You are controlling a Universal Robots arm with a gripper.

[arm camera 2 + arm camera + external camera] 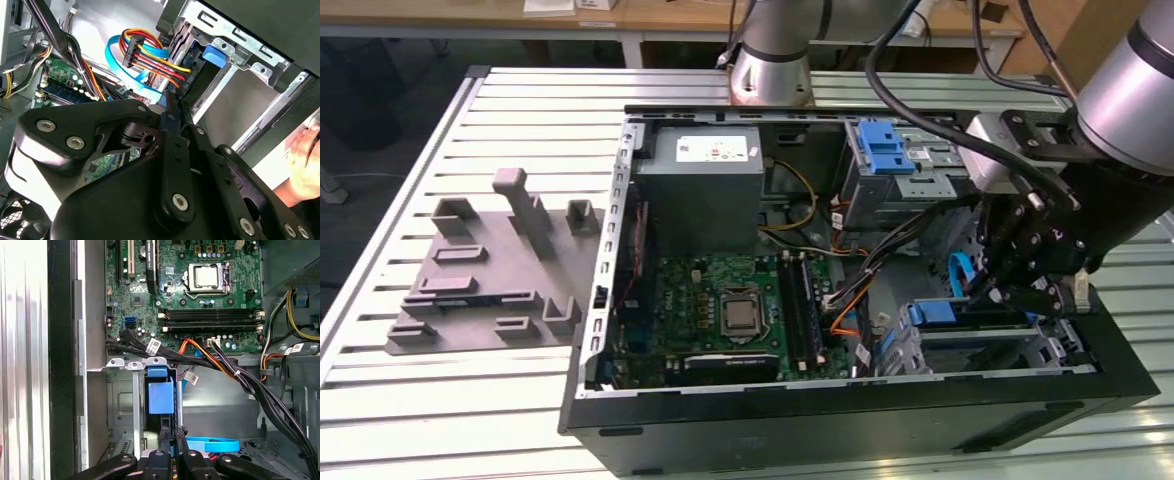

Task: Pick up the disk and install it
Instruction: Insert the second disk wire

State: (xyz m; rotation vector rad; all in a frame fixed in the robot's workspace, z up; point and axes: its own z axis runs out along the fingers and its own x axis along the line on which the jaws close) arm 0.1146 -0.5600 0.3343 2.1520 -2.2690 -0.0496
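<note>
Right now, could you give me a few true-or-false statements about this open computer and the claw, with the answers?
1. The claw is down inside the open computer case. True.
2. The grey stand lies inside the case. False: it sits on the table beside the case, at the exterior view's left.
3. A fan covers the processor on the green board. False: its metal top is bare.
4. A person's hand is close to the case. True.
5. The claw hangs over the grey power box. False: it is at the opposite corner, by the blue-latched bay.
</note>
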